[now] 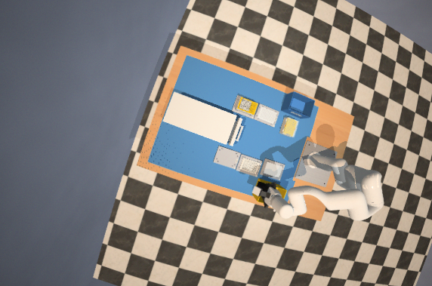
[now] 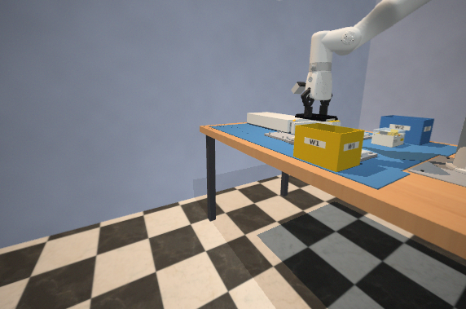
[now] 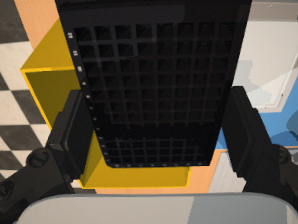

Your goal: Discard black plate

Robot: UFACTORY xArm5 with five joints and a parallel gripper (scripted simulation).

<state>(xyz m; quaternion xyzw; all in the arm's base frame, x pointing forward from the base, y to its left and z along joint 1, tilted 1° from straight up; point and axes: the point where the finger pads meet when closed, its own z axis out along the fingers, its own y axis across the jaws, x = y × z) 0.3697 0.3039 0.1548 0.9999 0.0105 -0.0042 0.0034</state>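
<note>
On the left of the worktop (image 1: 332, 116) lies the long white cooler (image 1: 200, 117), its handle end facing the plate nests. Further right along the near edge stands the yellow waste bin W1 (image 2: 326, 150), upright and wholly on the worktop. Above it hangs the end effector (image 2: 316, 113), clamped on the long sides of the black plate (image 3: 153, 83), which it holds level just above the bin's rim. The wrist view shows the plate covering most of the bin's opening, with yellow wall showing to its left and below it; how well it is centred cannot be told. So the lift from the nest and the carry look done. What appears left is the release over W1, with the bin standing afterwards. To the right, the blue bin (image 2: 407, 127) stands well apart.
</note>
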